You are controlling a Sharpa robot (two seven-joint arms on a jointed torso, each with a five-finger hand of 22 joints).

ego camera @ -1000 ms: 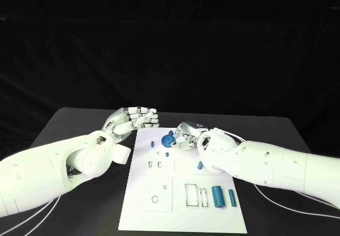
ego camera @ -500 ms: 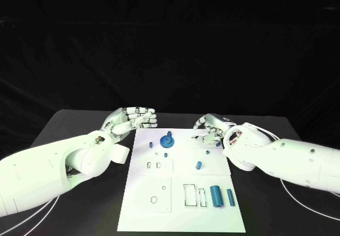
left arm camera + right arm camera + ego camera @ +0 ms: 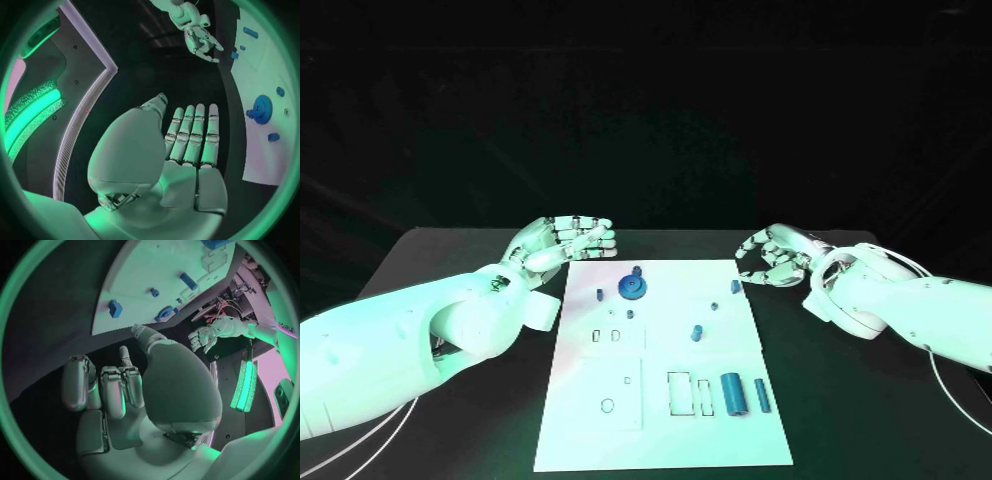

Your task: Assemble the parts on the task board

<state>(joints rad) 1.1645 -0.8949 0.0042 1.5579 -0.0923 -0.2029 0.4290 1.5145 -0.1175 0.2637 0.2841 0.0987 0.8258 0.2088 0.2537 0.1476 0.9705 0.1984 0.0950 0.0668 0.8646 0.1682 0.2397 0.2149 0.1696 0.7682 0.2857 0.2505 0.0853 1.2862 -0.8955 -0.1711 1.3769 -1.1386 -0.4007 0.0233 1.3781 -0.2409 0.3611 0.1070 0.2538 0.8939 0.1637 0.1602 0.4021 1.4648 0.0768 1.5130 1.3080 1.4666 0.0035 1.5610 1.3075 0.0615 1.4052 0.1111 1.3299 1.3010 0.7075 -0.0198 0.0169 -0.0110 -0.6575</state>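
Observation:
The white task board (image 3: pixel 661 440) lies in the middle of the table. A blue gear (image 3: pixel 633 288) (image 3: pixel 261 109) sits near its far edge, with a small blue peg (image 3: pixel 638 270) just behind it. Several small blue pieces lie around mid-board, one of them (image 3: pixel 692 332) near the centre. Two blue cylinders (image 3: pixel 731 393) rest near the front right. My left hand (image 3: pixel 568 240) (image 3: pixel 187 145) hovers at the board's far left corner, fingers side by side, holding nothing. My right hand (image 3: pixel 773 256) (image 3: pixel 119 390) is off the board's far right corner, fingers loosely bent and apart, empty.
Black table (image 3: pixel 877 440) surrounds the board on both sides. Rectangular and round cut-outs (image 3: pixel 678 392) show in the board's front half. My two white forearms flank the board along its left and right edges.
My right hand has drawn back from the blue gear to the right, off the board. The gear stays on the board. My left hand has not moved.

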